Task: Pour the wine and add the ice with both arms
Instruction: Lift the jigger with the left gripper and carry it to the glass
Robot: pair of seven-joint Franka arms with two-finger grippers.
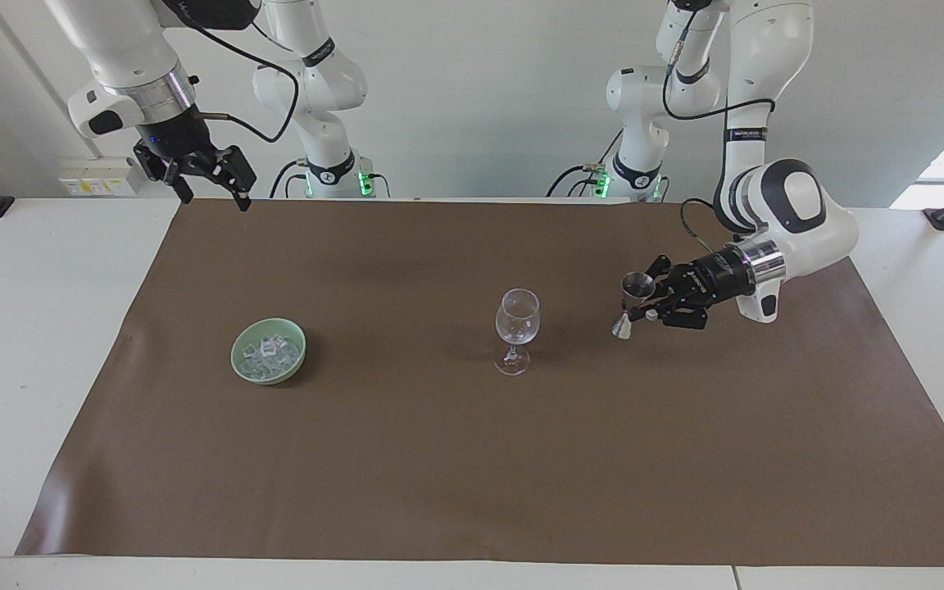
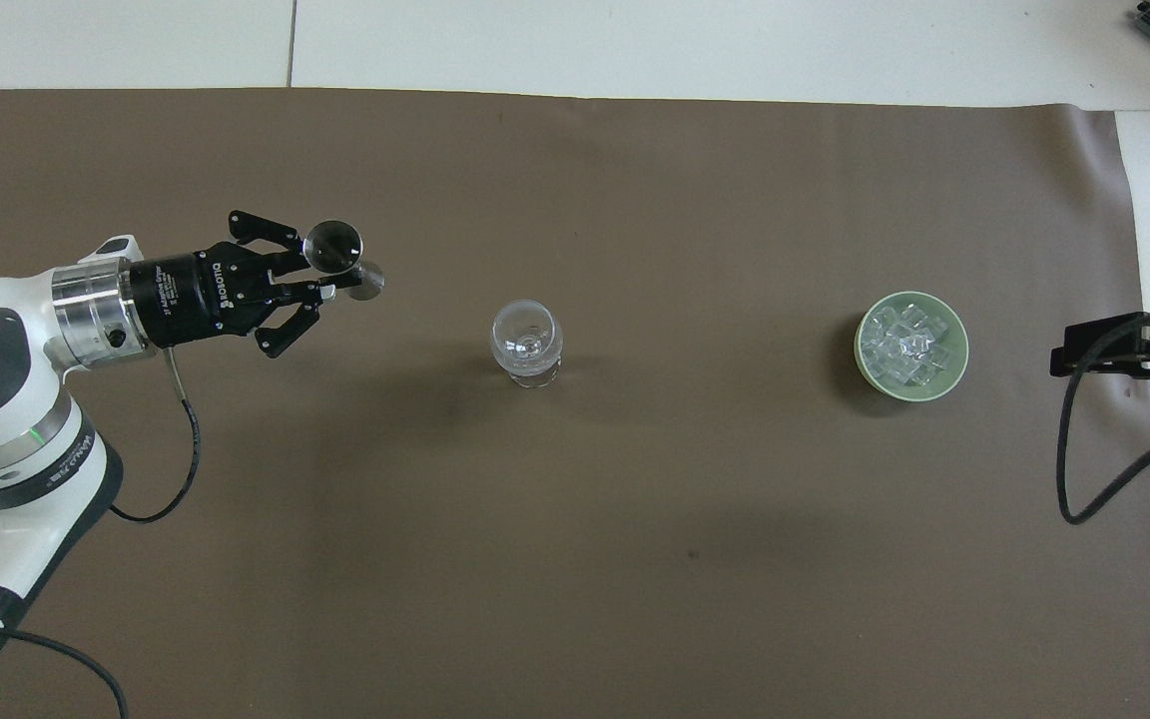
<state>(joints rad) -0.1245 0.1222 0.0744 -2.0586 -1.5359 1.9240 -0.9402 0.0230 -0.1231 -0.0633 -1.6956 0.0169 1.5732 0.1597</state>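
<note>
Brown mat (image 1: 472, 459): ice (image 1: 270, 353) in bowl (image 1: 240, 360), glass (image 1: 516, 318) w/o wine.

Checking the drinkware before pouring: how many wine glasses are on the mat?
1. The wine glass stands upright mid-mat, between the green bowl of ice and the left gripper holding a metal jigger.

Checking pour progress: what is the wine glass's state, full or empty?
Empty. The wine glass stands upright on the brown mat, its bowl clear with no dark liquid.

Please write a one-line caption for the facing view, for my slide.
Left tool holds a metal jigger beside the wine glass; right tool waits open.
</note>
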